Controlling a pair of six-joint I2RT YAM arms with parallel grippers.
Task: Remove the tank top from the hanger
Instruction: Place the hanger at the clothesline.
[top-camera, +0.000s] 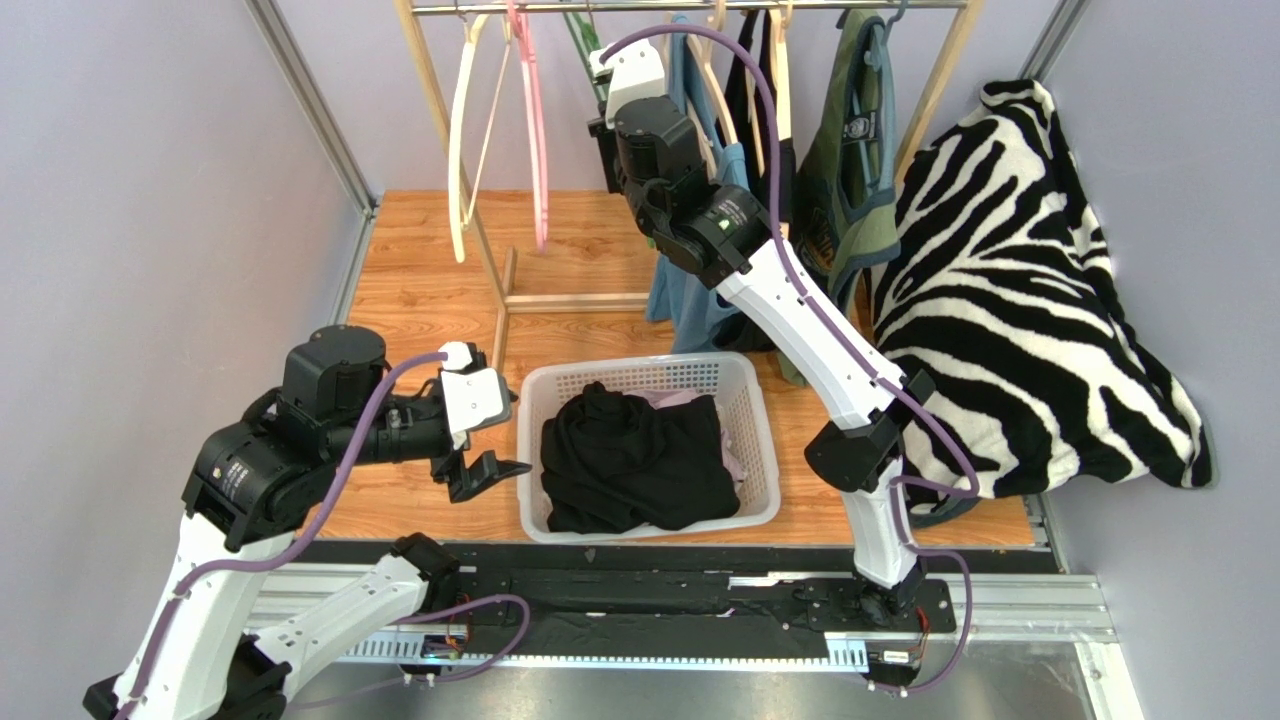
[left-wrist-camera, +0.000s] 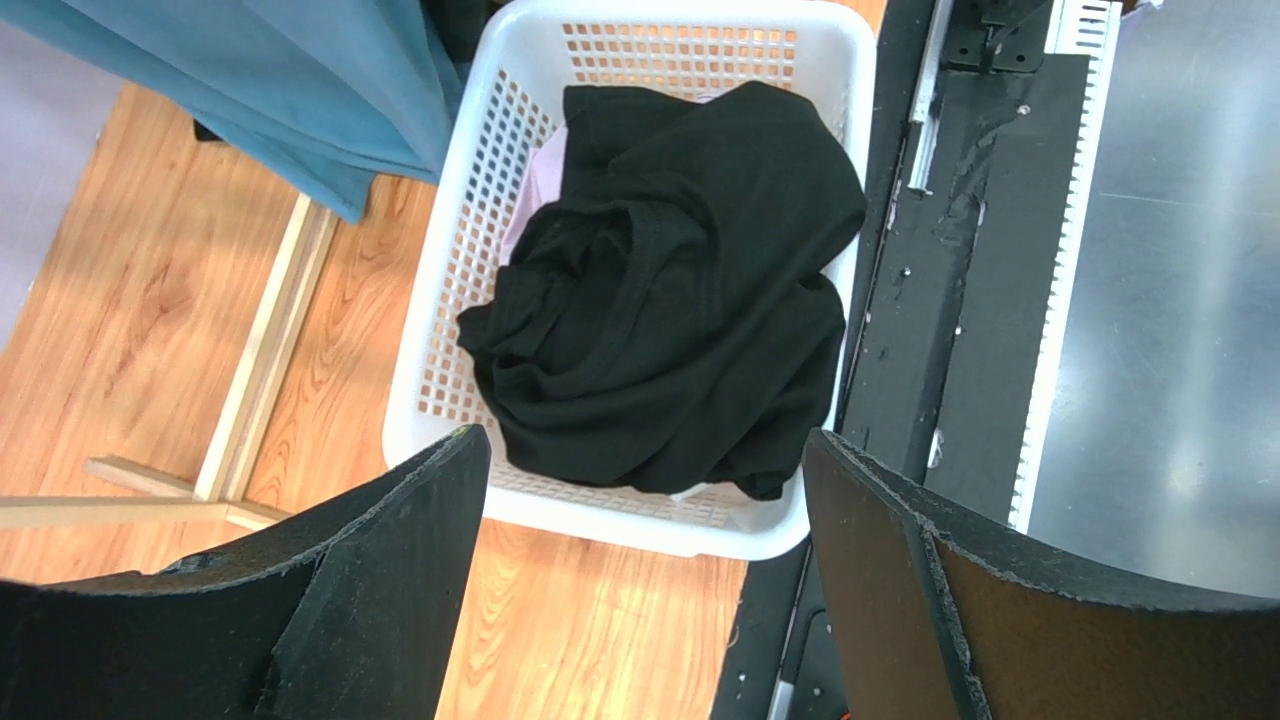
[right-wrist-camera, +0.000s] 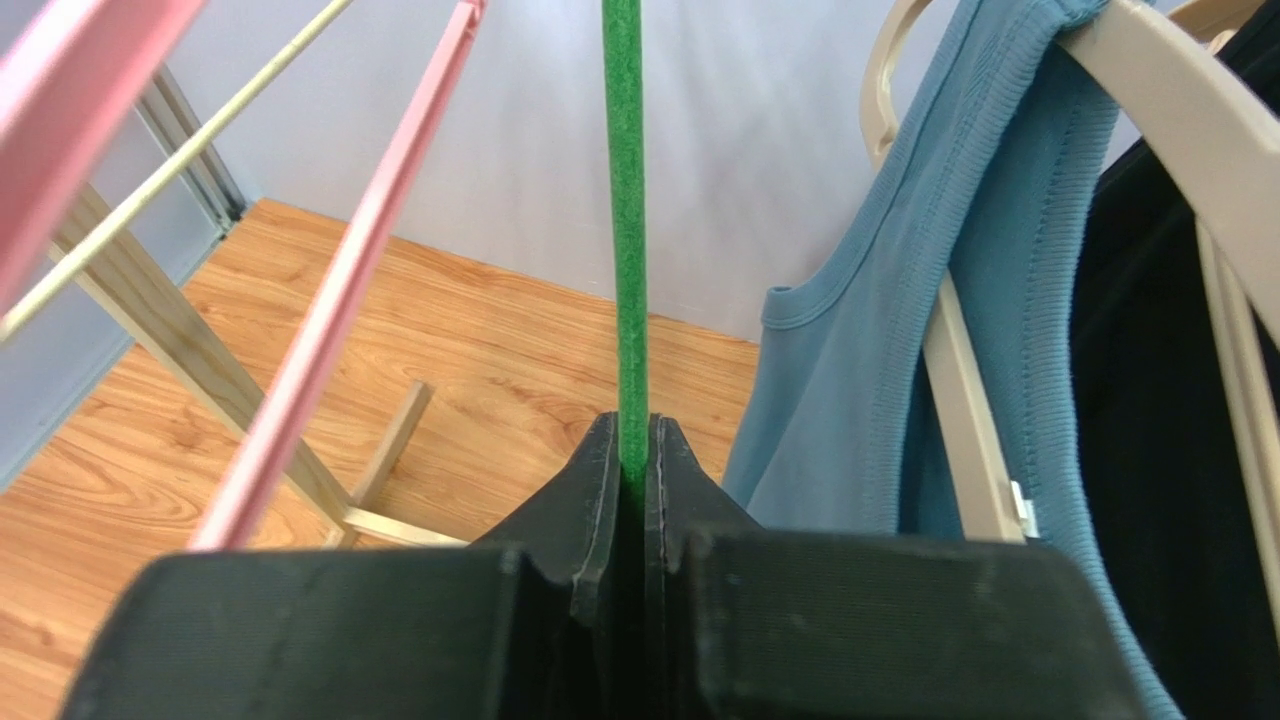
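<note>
- The green hanger (right-wrist-camera: 624, 225) is showing as one thin bar in the right wrist view, with its long axis running straight up out of the right gripper (right-wrist-camera: 639, 435), whose jaws are pinching it closed
- No cloth is hanging on the visible part of that bar; its hook and its other arm are lying outside the frame
- The black garment (left-wrist-camera: 676, 285) is lying crumpled in the white basket (left-wrist-camera: 451, 300), with no clear long axis; its folds are making its cut hard to make out
- The left gripper (left-wrist-camera: 646, 440) is hovering by the left rim of the basket with its jaws standing wide apart and gripping nothing
- A blue tank top (right-wrist-camera: 857, 375) is hanging on a beige hanger (right-wrist-camera: 1187, 105) just beside the green bar, on its right, with its hem cut off by the frame
- A pink hanger (right-wrist-camera: 346, 300) is slanting down on the other side
- In the top view the right arm is covering hardly any of the rail (top-camera: 676, 6)
- A zebra-print cloth (top-camera: 1022, 300) is draping down at the right, near the basket on the desk (top-camera: 421, 285)
</note>
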